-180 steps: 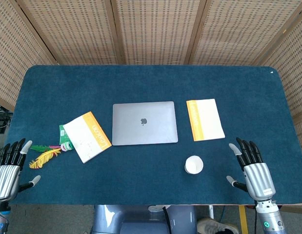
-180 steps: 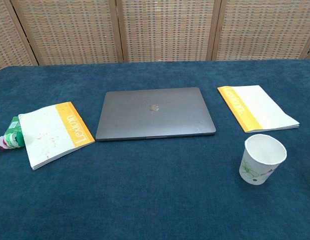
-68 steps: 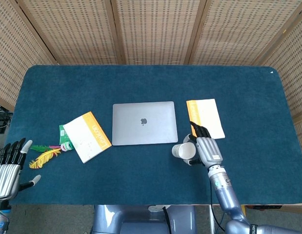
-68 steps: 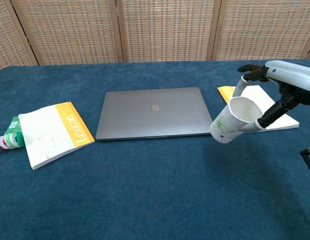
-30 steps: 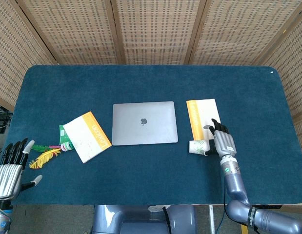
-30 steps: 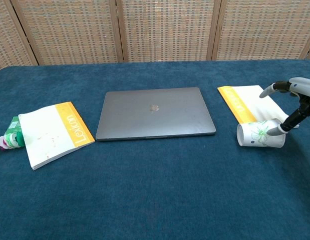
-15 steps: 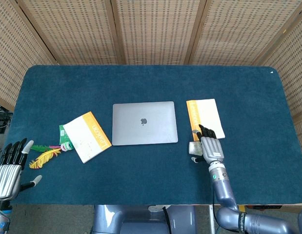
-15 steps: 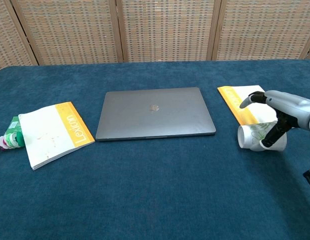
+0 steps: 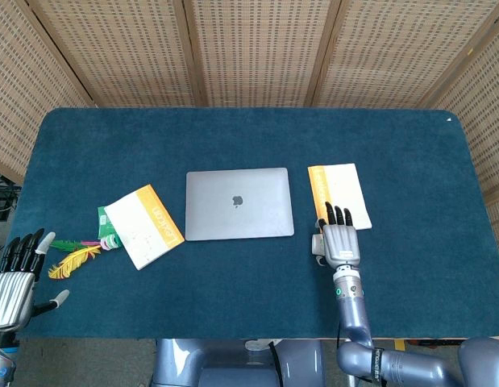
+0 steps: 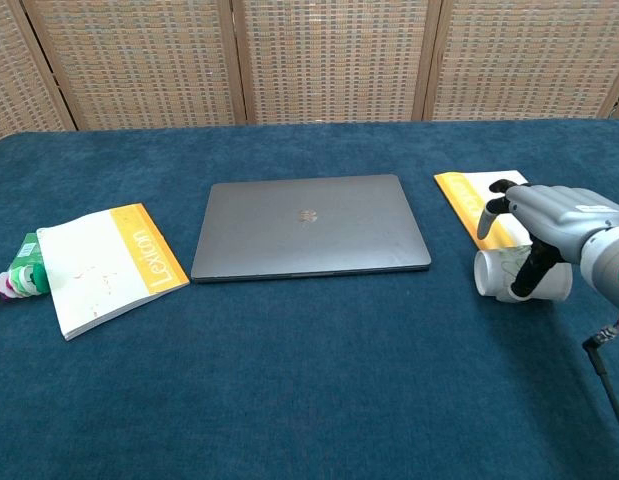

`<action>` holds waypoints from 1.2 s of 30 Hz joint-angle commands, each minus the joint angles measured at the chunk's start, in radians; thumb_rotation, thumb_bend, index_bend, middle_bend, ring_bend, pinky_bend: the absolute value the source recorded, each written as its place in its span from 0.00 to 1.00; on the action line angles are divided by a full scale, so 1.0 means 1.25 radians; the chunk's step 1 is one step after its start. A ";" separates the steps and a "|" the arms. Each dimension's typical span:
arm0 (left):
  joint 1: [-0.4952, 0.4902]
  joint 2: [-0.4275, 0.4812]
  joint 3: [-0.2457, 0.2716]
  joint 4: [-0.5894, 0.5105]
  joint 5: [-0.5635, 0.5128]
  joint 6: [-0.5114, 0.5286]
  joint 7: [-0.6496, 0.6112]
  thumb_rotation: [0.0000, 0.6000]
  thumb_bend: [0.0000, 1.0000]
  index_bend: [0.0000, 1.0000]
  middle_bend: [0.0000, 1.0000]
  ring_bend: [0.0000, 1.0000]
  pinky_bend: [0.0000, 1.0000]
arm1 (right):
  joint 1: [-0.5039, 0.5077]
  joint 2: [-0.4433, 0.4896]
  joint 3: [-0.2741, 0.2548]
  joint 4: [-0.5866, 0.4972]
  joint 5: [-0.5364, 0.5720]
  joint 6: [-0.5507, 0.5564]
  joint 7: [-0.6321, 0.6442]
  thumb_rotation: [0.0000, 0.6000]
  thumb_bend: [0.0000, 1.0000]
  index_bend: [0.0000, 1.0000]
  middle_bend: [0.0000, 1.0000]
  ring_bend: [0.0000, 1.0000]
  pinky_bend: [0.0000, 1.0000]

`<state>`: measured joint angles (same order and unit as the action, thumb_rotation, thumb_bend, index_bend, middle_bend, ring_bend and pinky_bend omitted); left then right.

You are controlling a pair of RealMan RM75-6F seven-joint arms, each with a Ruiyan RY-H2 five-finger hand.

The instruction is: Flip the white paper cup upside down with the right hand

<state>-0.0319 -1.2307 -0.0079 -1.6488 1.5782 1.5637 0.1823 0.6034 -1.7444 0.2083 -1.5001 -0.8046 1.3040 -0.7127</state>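
Holding: nothing yet; my right hand [image 10: 544,225] reaches around the paper cup [image 10: 501,275].
Cup: on its side beside a notebook [image 9: 339,196].
Left hand [image 9: 14,278]: released, fingers spread.

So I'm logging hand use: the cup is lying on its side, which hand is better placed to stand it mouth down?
Right. The right hand is already draped over the white paper cup, while the left hand sits across the table.
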 commanded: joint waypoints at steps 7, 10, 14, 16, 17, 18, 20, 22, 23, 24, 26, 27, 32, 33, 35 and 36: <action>0.001 -0.001 0.002 -0.002 0.002 0.001 0.004 1.00 0.06 0.00 0.00 0.00 0.00 | 0.001 -0.015 -0.001 0.018 -0.008 0.007 -0.020 1.00 0.22 0.44 0.00 0.00 0.00; 0.000 0.000 0.002 -0.001 0.002 0.000 0.002 1.00 0.06 0.00 0.00 0.00 0.00 | -0.002 -0.022 -0.002 0.028 -0.019 0.016 -0.024 1.00 0.22 0.47 0.01 0.00 0.00; 0.001 0.000 0.001 -0.001 0.002 0.001 -0.001 1.00 0.06 0.00 0.00 0.00 0.00 | -0.006 -0.027 -0.001 0.033 -0.026 0.018 -0.022 1.00 0.23 0.50 0.03 0.00 0.00; 0.001 0.001 0.001 -0.001 0.001 0.001 -0.002 1.00 0.06 0.00 0.00 0.00 0.00 | -0.009 -0.026 0.001 0.033 -0.032 0.019 -0.017 1.00 0.23 0.51 0.04 0.00 0.00; 0.001 0.001 0.000 -0.001 0.000 0.001 -0.003 1.00 0.06 0.00 0.00 0.00 0.00 | -0.010 -0.026 0.001 0.034 -0.037 0.021 -0.015 1.00 0.23 0.52 0.05 0.00 0.00; 0.001 0.001 0.000 -0.002 0.000 0.001 -0.004 1.00 0.06 0.00 0.00 0.00 0.00 | -0.011 -0.026 0.001 0.036 -0.040 0.021 -0.014 1.00 0.23 0.53 0.05 0.00 0.00; 0.001 0.001 0.001 -0.001 0.001 0.001 -0.003 1.00 0.06 0.00 0.00 0.00 0.00 | -0.014 -0.022 0.001 0.033 -0.044 0.019 -0.009 1.00 0.23 0.54 0.06 0.00 0.00; 0.000 0.001 0.001 -0.001 0.000 0.000 -0.002 1.00 0.06 0.00 0.00 0.00 0.00 | -0.017 -0.019 0.006 0.026 -0.049 0.018 0.003 1.00 0.23 0.54 0.06 0.00 0.00; 0.000 0.000 0.001 -0.001 0.000 -0.001 -0.002 1.00 0.06 0.00 0.00 0.00 0.00 | -0.020 -0.014 0.009 0.019 -0.056 0.016 0.019 1.00 0.23 0.54 0.06 0.00 0.00; 0.000 0.000 0.000 0.000 -0.001 -0.002 0.000 1.00 0.06 0.00 0.00 0.00 0.00 | -0.024 -0.009 0.016 0.007 -0.065 0.015 0.043 1.00 0.23 0.54 0.06 0.00 0.00; 0.000 -0.001 0.000 0.000 -0.002 -0.002 0.000 1.00 0.06 0.00 0.00 0.00 0.00 | -0.033 0.006 0.027 -0.017 -0.082 0.008 0.094 1.00 0.23 0.53 0.06 0.00 0.00; 0.000 -0.001 0.000 0.000 -0.002 -0.002 0.001 1.00 0.06 0.00 0.00 0.00 0.00 | -0.037 0.013 0.034 -0.030 -0.085 0.001 0.122 1.00 0.23 0.53 0.06 0.00 0.00; 0.000 -0.002 0.001 -0.001 0.000 -0.001 0.006 1.00 0.06 0.00 0.00 0.00 0.00 | -0.073 0.070 0.099 -0.131 -0.049 -0.086 0.333 1.00 0.23 0.53 0.04 0.00 0.00; 0.000 -0.002 0.001 -0.001 0.000 -0.001 0.006 1.00 0.06 0.00 0.00 0.00 0.00 | -0.080 0.085 0.111 -0.148 -0.039 -0.112 0.377 1.00 0.23 0.53 0.04 0.00 0.00; 0.000 -0.003 0.002 -0.001 0.001 0.000 0.009 1.00 0.06 0.00 0.00 0.00 0.00 | -0.094 0.119 0.134 -0.175 -0.018 -0.172 0.467 1.00 0.23 0.53 0.04 0.00 0.00; 0.001 -0.004 0.002 -0.001 0.002 0.000 0.010 1.00 0.06 0.00 0.00 0.00 0.00 | -0.097 0.131 0.139 -0.179 -0.015 -0.193 0.494 1.00 0.23 0.53 0.04 0.00 0.00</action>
<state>-0.0312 -1.2353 -0.0055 -1.6497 1.5804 1.5634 0.1945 0.5215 -1.6600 0.3181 -1.6417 -0.8643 1.1875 -0.2694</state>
